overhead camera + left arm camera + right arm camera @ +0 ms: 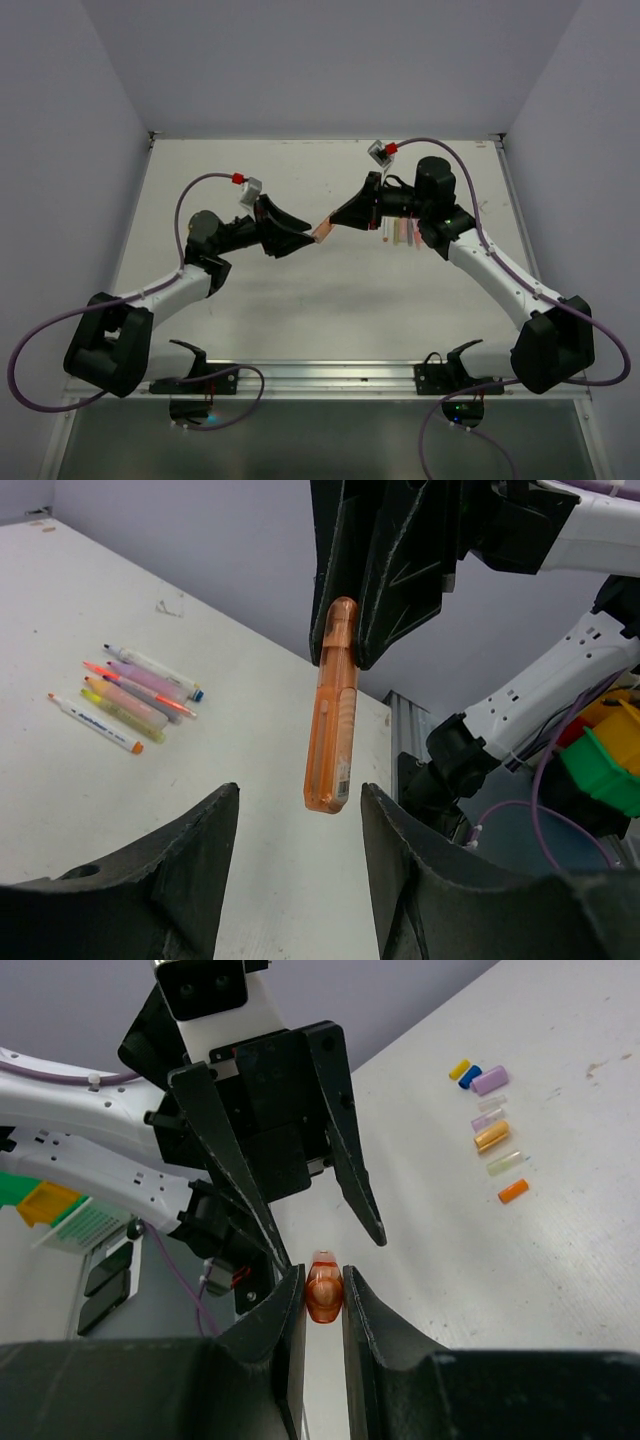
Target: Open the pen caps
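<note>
My right gripper point(333, 225) is shut on the tail end of an orange highlighter point(323, 232) and holds it in the air above the table's middle. In the right wrist view the fingers point(290, 1305) pinch its rounded orange tail point(324, 1295). My left gripper point(303, 240) faces it, open. In the left wrist view the highlighter's body point(332, 730) hangs from the right fingers point(395, 570), its cap just ahead of my open left gripper point(300, 820), touching neither finger. Several loose caps point(488, 1120) lie in a column on the table. Several other pens point(125, 695) lie side by side.
The other pens lie close under my right arm point(400, 233). The table's near edge has a metal rail point(320, 375). Green and yellow bins point(600, 760) stand off the table beyond the rail.
</note>
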`<state>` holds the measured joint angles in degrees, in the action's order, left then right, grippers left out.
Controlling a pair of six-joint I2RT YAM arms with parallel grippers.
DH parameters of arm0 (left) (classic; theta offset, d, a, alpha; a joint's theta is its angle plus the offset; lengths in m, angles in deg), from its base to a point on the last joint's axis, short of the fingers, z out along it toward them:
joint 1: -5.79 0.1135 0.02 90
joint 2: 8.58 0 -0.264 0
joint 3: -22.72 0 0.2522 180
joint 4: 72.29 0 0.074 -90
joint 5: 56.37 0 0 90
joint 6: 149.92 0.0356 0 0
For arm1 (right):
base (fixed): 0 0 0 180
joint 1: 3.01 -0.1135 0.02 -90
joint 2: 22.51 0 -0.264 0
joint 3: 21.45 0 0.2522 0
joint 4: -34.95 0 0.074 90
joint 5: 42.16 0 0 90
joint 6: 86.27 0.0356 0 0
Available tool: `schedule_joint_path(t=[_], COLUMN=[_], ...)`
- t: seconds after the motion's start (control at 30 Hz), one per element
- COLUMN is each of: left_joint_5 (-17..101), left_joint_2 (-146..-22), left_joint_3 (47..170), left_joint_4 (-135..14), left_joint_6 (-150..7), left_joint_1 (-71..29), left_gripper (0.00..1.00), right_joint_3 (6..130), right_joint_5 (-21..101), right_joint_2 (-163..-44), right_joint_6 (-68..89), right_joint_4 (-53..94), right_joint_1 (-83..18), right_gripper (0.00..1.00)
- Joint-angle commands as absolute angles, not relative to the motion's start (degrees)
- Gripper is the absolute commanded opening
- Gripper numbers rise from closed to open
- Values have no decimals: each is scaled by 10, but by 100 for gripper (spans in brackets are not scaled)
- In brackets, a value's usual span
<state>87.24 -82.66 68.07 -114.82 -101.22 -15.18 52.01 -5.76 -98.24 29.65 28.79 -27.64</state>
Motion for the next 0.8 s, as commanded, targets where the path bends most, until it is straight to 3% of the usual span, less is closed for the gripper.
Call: schedule_joint_path(t=[0.0, 0.23, 0.53, 0.77], left_joint_5=[877, 866, 864, 861], left_joint_2=[-835, -851, -876, -879], left_joint_3=[696, 702, 694, 683], left_joint_4=[-1176, -1198, -1279, -1294], left_joint_6=[-1014, -1030, -1097, -1112], left_joint_1=[-164, -182, -184, -184], left_gripper=[55, 44, 37, 16], right_joint_3=[533, 529, 519, 515], right_joint_5=[-78, -77, -80, -68], right_joint_2=[-965, -962, -959, -948], right_joint_6=[297, 292, 287, 276], right_joint_4=[320, 322, 329, 322], right_joint_1=[-274, -274, -274, -274], right_gripper=[0, 0, 0, 0])
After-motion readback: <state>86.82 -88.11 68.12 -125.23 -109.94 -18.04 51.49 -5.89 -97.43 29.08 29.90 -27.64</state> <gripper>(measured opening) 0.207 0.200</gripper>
